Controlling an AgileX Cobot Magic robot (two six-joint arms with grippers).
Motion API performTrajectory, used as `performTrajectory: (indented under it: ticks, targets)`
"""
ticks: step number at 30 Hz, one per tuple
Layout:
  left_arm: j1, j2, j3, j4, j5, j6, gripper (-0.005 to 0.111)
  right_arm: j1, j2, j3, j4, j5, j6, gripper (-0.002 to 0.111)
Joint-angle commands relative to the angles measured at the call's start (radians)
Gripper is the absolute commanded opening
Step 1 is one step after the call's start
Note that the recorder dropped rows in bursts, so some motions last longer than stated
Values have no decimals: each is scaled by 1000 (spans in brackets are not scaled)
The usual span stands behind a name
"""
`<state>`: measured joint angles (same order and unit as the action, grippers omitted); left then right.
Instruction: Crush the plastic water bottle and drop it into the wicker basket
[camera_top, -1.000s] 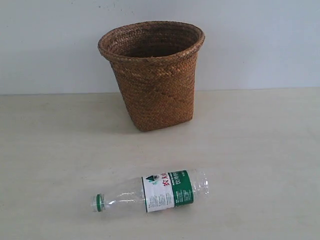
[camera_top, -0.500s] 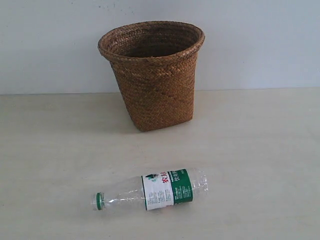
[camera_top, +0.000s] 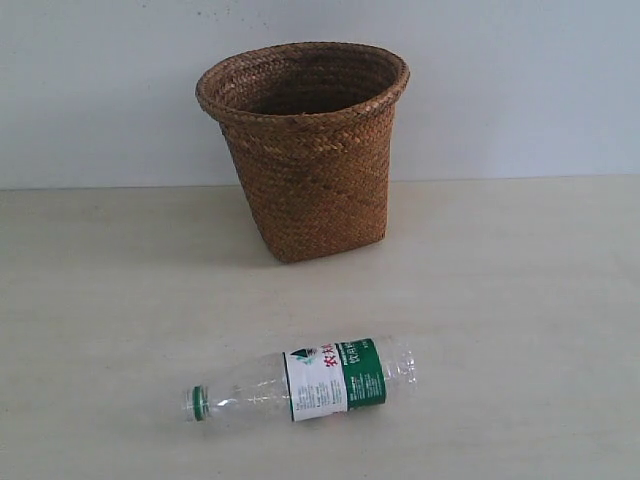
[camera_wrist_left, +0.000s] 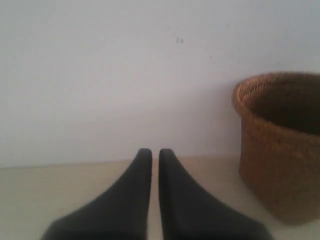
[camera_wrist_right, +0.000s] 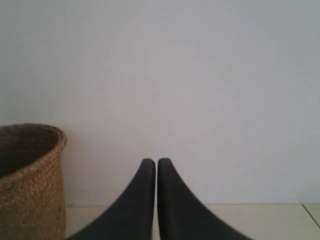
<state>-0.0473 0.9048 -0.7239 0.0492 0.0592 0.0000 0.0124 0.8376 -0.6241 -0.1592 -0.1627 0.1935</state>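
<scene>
Clear plastic water bottle (camera_top: 310, 385) is lying on its side at lower centre, cap pointing left; wicker basket (camera_top: 310, 180) is standing upright at upper centre, well apart; left gripper (camera_wrist_left: 155, 152) and right gripper (camera_wrist_right: 156, 162) are moving high above the table.

Table (camera_top: 520, 300): pale beige top, bare and matte, meeting a white wall (camera_top: 520, 90) at the back.
Basket (camera_top: 310, 160): stands upright on its base toward the back of the table, about mid-width, mouth open upward.
Bottle (camera_top: 320, 382): lies on its side toward the front, well apart from the basket; cap (camera_top: 199, 403) end to the left in the exterior view, label (camera_top: 335, 380) facing up.
</scene>
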Motion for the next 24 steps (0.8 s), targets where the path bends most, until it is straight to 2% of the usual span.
performTrajectory:
  ticks: [1,5,9,12,14,18,21,24]
  targets:
    - [1,89,-84,-6,218,98,4,-3,81,-93,-91,163,-20,0]
    - [-42,182,-145,-49,379,260,4,-3,165,-175,-104,339,-108,0]
    - [-116,276,-207,-141,520,468,4,-1,249,-242,-63,464,-194,0]
    - [-155,339,-241,-239,603,632,4,-1,321,-295,107,572,-365,0]
    - [-175,382,-258,-330,650,740,4,-1,374,-343,279,679,-558,0]
    - [-187,455,-278,-475,701,899,4,-1,473,-427,562,890,-848,0]
    - [-187,495,-278,-561,720,1016,4,11,527,-459,700,962,-965,0]
    - [-187,536,-278,-637,747,1128,4,76,563,-466,714,975,-1038,0]
